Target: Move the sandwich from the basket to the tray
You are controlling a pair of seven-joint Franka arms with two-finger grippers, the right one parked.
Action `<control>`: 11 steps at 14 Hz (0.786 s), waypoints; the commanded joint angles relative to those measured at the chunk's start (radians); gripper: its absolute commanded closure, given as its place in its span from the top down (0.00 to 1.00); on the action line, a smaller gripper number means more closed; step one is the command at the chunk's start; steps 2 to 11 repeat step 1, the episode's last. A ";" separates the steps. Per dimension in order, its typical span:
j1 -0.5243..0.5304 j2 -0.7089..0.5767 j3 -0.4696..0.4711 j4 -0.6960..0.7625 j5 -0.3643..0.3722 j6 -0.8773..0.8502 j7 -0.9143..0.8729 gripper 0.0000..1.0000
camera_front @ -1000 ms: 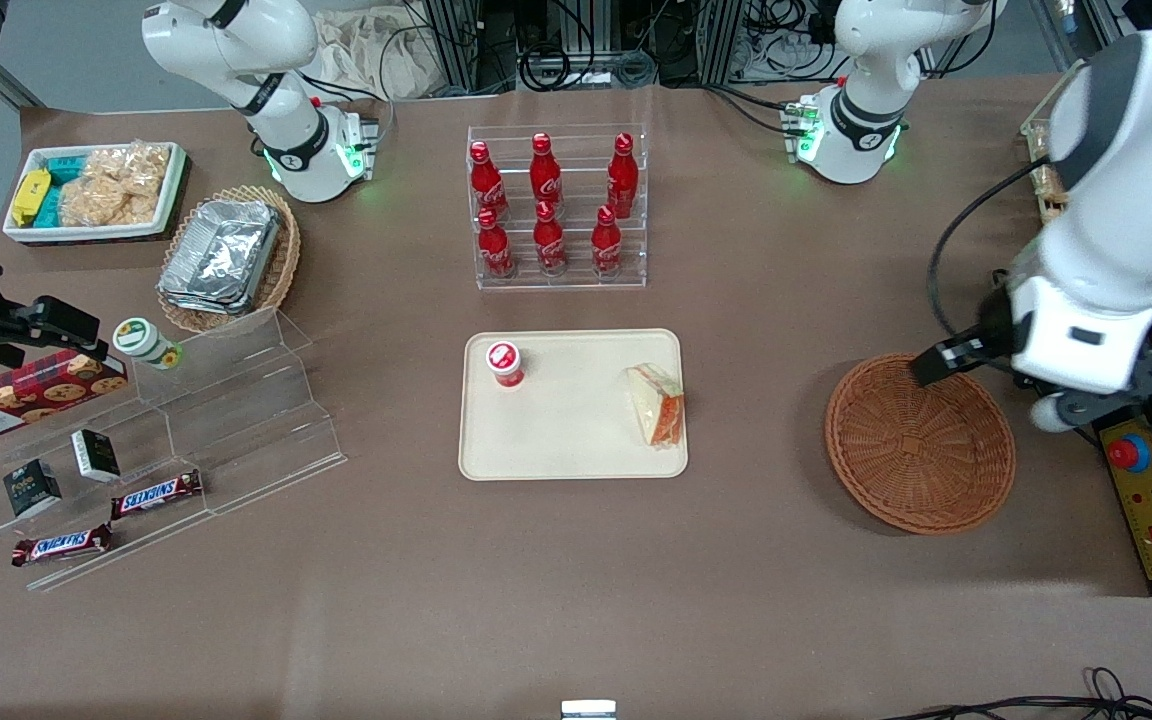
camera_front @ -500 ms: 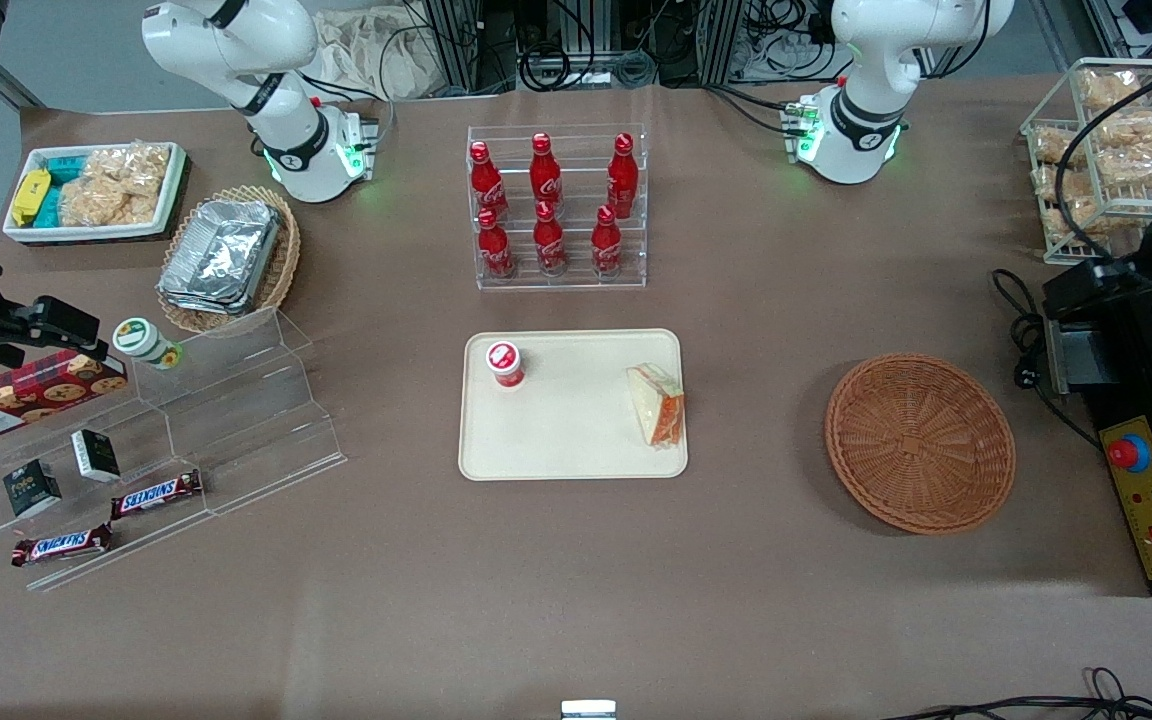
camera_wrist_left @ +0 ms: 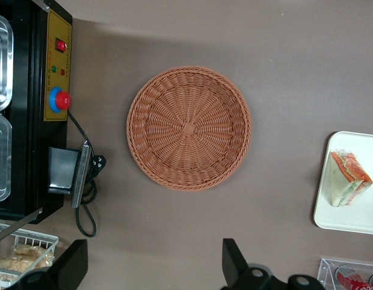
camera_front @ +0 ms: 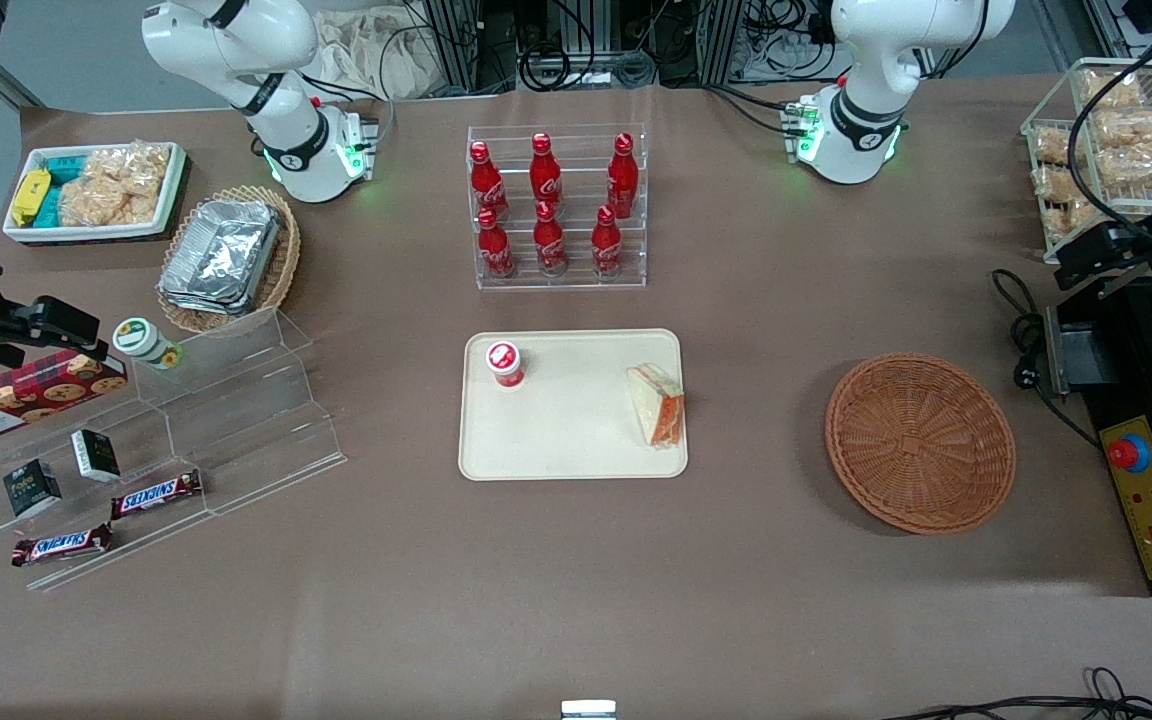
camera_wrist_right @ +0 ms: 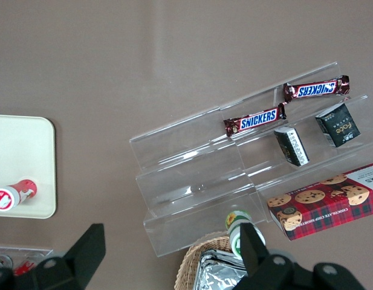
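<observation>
The sandwich (camera_front: 658, 405), a wrapped pale wedge with orange-red filling, lies on the cream tray (camera_front: 571, 440) at the edge nearest the basket. The round brown wicker basket (camera_front: 921, 442) sits empty beside the tray, toward the working arm's end of the table. From the wrist view I look down on the basket (camera_wrist_left: 189, 128), the sandwich (camera_wrist_left: 348, 178) and the tray's corner (camera_wrist_left: 349, 219). My gripper (camera_wrist_left: 154, 243) hangs high over bare table, farther from the front camera than the basket. Its fingers (camera_wrist_left: 233, 260) stand wide apart with nothing between them.
A small red-capped bottle (camera_front: 505, 363) stands on the tray. A rack of red cola bottles (camera_front: 558, 205) is farther back. A wire rack of bagged snacks (camera_front: 1106, 140) and a black control box with a red button (camera_front: 1129, 453) lie near my arm. Acrylic steps (camera_front: 226, 420) hold snacks.
My arm has pulled away from over the basket's rim, rising and moving off toward the working arm's end of the table. The sandwich, tray and basket have not moved.
</observation>
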 commanded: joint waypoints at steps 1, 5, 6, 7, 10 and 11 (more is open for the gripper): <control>-0.040 -0.005 0.017 0.004 -0.010 0.013 0.003 1.00; -0.040 -0.005 0.017 0.004 -0.010 0.013 0.003 1.00; -0.040 -0.005 0.017 0.004 -0.010 0.013 0.003 1.00; -0.040 -0.005 0.017 0.004 -0.010 0.013 0.003 1.00; -0.040 -0.005 0.017 0.004 -0.010 0.013 0.003 1.00; -0.040 -0.005 0.017 0.004 -0.010 0.013 0.003 1.00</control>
